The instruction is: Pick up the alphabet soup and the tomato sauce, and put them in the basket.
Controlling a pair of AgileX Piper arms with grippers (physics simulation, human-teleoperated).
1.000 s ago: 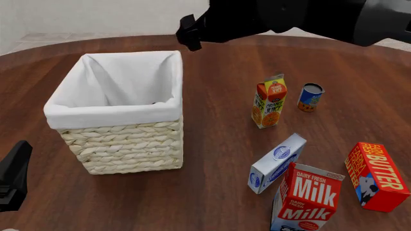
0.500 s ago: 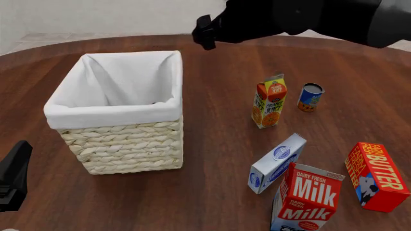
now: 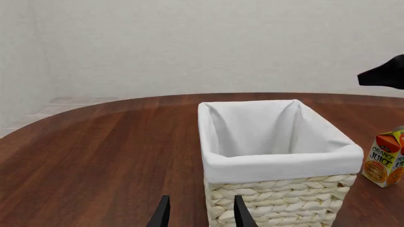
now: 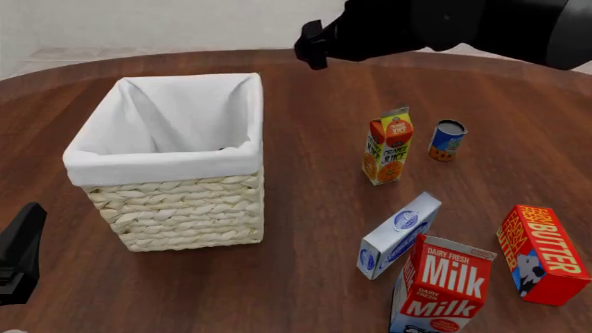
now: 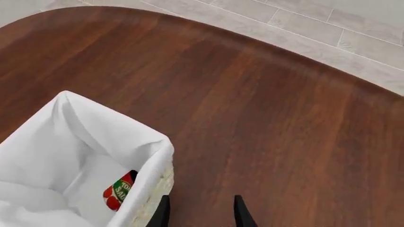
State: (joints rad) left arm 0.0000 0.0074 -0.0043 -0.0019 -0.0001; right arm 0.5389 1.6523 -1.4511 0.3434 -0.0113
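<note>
1. The basket [image 4: 166, 163] stands upright on the left half of the brown worktop [image 4: 306, 208], its white lining folded over the rim.
2. In the right wrist view the tomato sauce [image 5: 118, 191] lies on the basket floor, against the wall nearest that arm; its red and green label shows past the lining.
3. The right gripper [image 5: 198, 210] hangs above bare wood just outside that basket wall. Its jaws stand apart with nothing between them, and the tomato sauce is below and off to one side, not between the fingertips.
4. In the front view the right arm [image 4: 444, 28] comes in across the top, its dark tip above the far edge of the worktop, beyond the basket's far right corner.
5. The alphabet soup [image 4: 448, 140], a small blue can, stands upright on the right side of the worktop, just beside the orange juice carton [image 4: 389, 146] and well apart from both sets of jaws.
6. The left gripper [image 3: 197, 215] is low at the near left. Its jaws are apart and empty, aimed at the basket's near wicker wall, one fingertip in front of the weave.
7. Nearer the camera on the right are a pale blue and white carton [image 4: 400, 234] lying on its side, a red milk carton [image 4: 442, 286] and a red butter box [image 4: 541, 253].
</note>
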